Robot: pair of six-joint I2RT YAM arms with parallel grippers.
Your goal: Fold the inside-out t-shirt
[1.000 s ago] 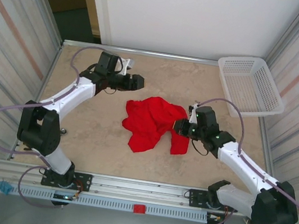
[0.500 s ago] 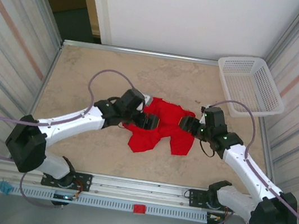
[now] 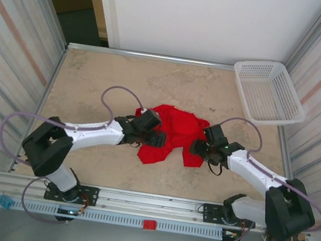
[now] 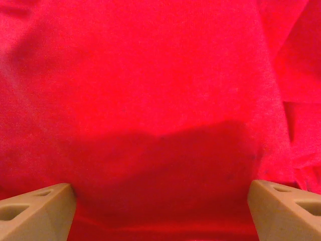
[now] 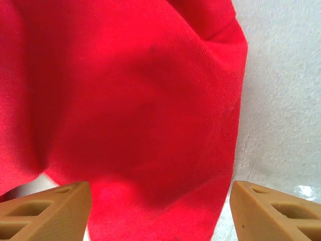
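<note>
inside-out t-shirt [image 3: 171, 128] lies crumpled on the beige marbled tabletop [image 3: 93, 79].

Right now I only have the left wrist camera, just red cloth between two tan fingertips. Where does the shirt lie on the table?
Observer: The shirt lies crumpled in the middle of the table, not spread flat.
Operator: Where's the other arm?
Observer: The right tool is at the shirt's right edge, jaws open, with cloth and bare table beneath it.
Operator: Anything else nearby?
Observer: A white basket sits at the far right corner, apart from the shirt.
</note>
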